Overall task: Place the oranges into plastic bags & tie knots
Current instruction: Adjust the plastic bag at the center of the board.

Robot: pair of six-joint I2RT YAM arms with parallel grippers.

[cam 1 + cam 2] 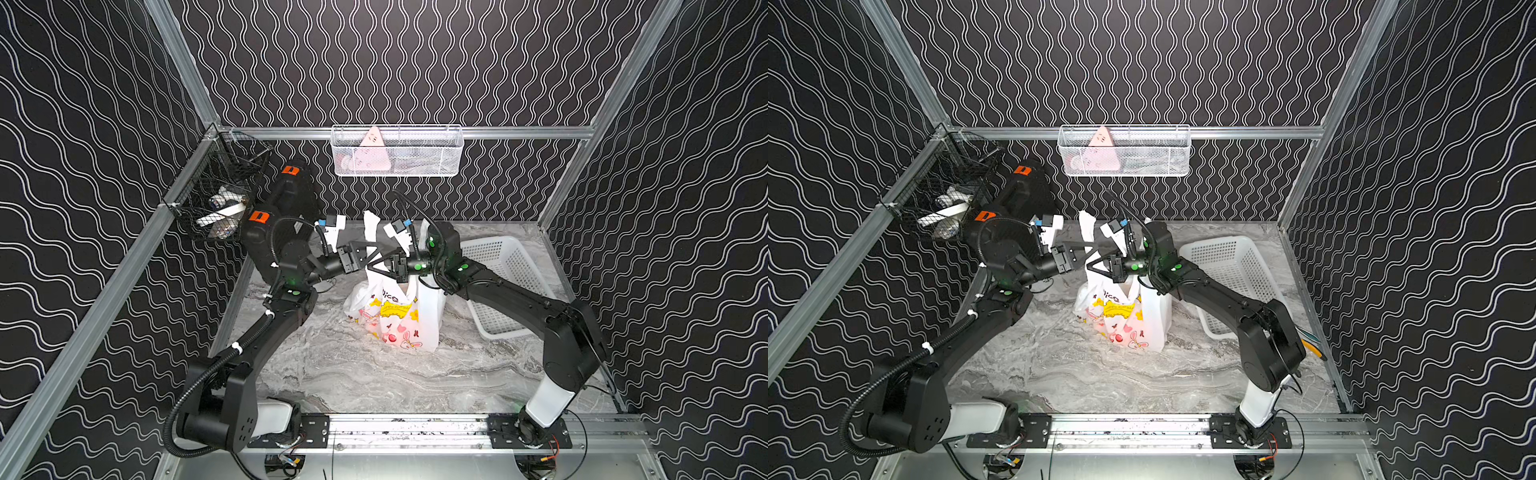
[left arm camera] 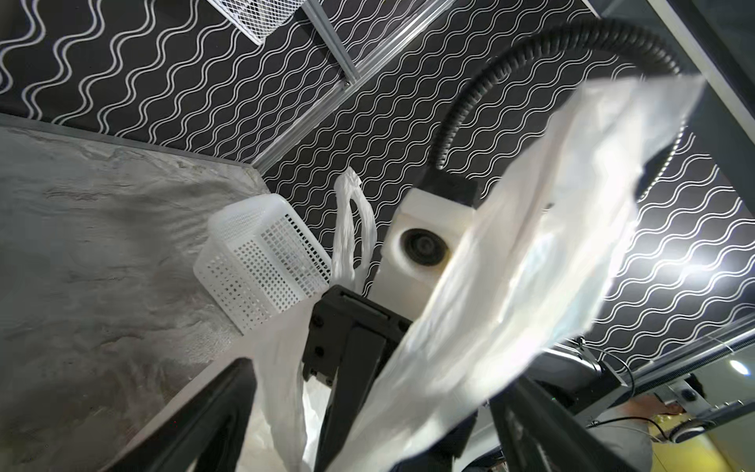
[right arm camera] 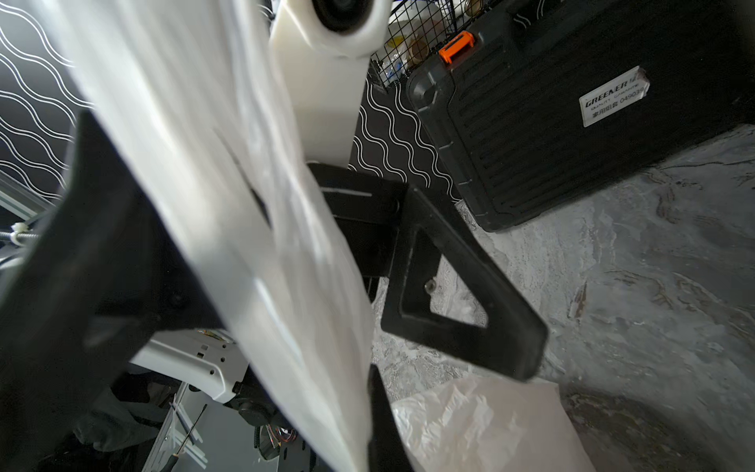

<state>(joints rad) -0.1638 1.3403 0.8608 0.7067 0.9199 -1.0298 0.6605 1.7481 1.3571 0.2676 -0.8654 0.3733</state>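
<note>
One-sided hold on the plastic bag, standing mid-table beside the white basket: pinched tight on a handle strip with the right gripper, spread wide around loose film with the left gripper. Could tip or drag the bag if lifted unevenly, spilling the unseen oranges. Might also close on slack and miss the free handle.

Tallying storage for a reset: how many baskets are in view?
3. A white mesh basket hangs on the back rail; a black wire basket hangs on the left side rail; a white perforated basket sits on the table by the right arm. None appears hidden.
</note>
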